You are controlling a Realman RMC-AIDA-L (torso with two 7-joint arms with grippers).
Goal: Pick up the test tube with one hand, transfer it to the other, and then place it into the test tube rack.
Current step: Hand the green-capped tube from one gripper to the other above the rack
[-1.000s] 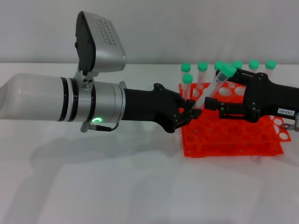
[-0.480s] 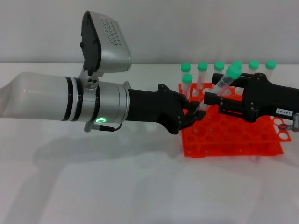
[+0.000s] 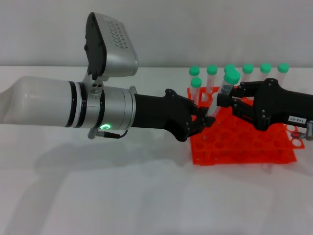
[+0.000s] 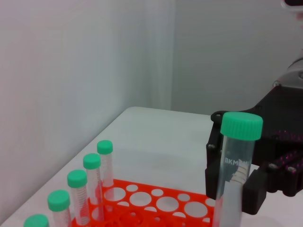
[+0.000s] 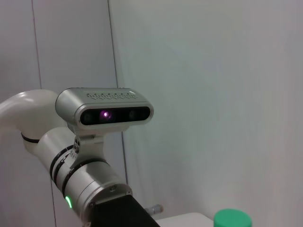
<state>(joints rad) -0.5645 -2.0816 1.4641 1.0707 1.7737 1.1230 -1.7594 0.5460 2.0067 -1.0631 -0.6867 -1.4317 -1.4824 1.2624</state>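
Note:
The test tube (image 3: 222,93), clear with a green cap, leans a little above the left end of the orange-red test tube rack (image 3: 244,147). My left gripper (image 3: 206,119), on the thick white-and-silver arm, is shut on the tube's lower end. My right gripper (image 3: 225,99), black with a white label, comes in from the right and is closing on the tube just below the cap. In the left wrist view the tube (image 4: 235,161) stands upright, with the right gripper's fingers (image 4: 258,194) at both of its sides. The right wrist view shows only the tube's cap (image 5: 232,220).
Several other green-capped tubes (image 3: 266,67) stand in the rack's back row and left end, also seen as tubes (image 4: 90,163) in the left wrist view. The left wrist's camera housing (image 3: 110,49) rises above the arm. White table surrounds the rack.
The left arm moved right at first, then held still. The right gripper closed in around the tube's upper part. The tube swung more upright, its cap shifting left.

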